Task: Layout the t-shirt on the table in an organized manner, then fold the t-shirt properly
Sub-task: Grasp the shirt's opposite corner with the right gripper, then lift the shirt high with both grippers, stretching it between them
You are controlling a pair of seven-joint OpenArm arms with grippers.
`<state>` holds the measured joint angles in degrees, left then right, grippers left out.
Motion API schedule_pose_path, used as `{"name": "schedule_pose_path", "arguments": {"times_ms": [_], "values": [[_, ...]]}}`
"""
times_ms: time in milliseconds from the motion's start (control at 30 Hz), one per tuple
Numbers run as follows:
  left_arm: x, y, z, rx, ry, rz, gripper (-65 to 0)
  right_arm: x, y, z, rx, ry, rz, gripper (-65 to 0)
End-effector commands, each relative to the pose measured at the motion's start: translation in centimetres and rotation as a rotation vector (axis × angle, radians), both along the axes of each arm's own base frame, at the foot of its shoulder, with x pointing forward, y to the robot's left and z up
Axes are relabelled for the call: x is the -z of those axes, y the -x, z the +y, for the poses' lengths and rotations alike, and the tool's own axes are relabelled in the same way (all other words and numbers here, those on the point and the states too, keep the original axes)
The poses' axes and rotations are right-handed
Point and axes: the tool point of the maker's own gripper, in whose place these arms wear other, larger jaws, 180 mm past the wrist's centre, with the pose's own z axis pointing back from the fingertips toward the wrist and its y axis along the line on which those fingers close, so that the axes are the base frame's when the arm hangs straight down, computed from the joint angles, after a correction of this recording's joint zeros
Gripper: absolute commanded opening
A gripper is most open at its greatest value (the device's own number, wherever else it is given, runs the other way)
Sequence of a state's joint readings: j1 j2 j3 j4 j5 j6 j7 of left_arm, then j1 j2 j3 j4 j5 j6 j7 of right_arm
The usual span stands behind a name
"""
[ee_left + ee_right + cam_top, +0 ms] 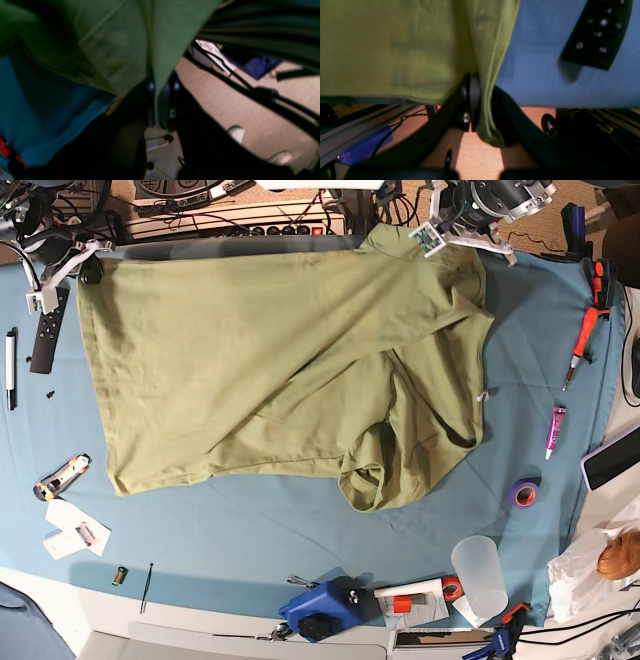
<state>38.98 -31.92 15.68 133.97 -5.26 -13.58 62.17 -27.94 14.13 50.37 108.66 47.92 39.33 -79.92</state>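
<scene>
The olive-green t-shirt [280, 370] lies spread over the light blue table [250, 530], smooth on the left and bunched and folded over itself on the right. At the shirt's far left corner my right gripper [85, 265] is shut on the fabric; in the right wrist view its jaws [483, 100] pinch a fold of the green t-shirt [395, 50] at the table's edge. My left gripper [440, 235] holds the far right part of the shirt. The left wrist view shows it [161, 100] shut on a hanging fold of the t-shirt [120, 45].
A black remote [47, 330] and a pen [11, 368] lie left of the shirt. A red screwdriver [585, 330], pink marker [555, 430] and purple tape roll [523, 494] sit at the right. A plastic cup [480, 578] and blue tool [320, 608] stand near the front edge.
</scene>
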Motion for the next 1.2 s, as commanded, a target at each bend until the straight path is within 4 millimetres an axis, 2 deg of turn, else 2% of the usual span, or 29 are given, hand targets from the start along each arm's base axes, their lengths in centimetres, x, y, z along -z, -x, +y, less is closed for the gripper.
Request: {"name": "schedule_pose_path", "arguments": {"times_ms": [0,200,433,533,667,767,933,1033,1167], "values": [[-0.4,-0.1,0.2,0.007,-0.008,-0.014,-65.0,-1.0,-0.7,-0.4,-0.016,0.024,-0.036,-65.0],[-0.4,-1.3,2.1,-0.038,-0.108,-0.075,-65.0,-1.0,-0.8,-0.3,-0.018,0.019,-0.04,-65.0],[-0.8,-2.5,2.9,-0.063,-0.146,-0.142,-65.0,-1.1,-0.8,-0.3,-0.018,0.019,-0.044,-65.0],[-1.4,-4.1,4.4,-0.09,-0.226,-0.233,-65.0,-2.0,-2.3,-0.4,-0.015,0.022,-0.125,-65.0],[-4.0,-8.1,6.1,-0.195,-0.28,-0.458,-65.0,-4.6,-5.6,-1.3,-0.033,0.056,-0.24,-65.0],[-6.1,-11.3,6.3,-0.224,-0.276,-0.595,-65.0,-7.2,-8.6,-1.9,-0.048,0.084,-0.337,-65.0],[-9.5,-15.6,6.7,-0.265,-0.275,-0.759,-65.0,-11.9,-12.5,-1.7,-0.084,0.073,-0.519,-65.0],[-13.0,-17.9,8.4,-0.37,-0.318,-0.931,-65.0,-14.8,-14.3,-1.8,-0.099,0.087,-0.618,-65.0],[-17.7,-19.8,10.9,-0.472,-0.39,-1.134,-65.0,-19.1,-16.3,-2.4,-0.109,0.128,-0.751,-65.0]]}}
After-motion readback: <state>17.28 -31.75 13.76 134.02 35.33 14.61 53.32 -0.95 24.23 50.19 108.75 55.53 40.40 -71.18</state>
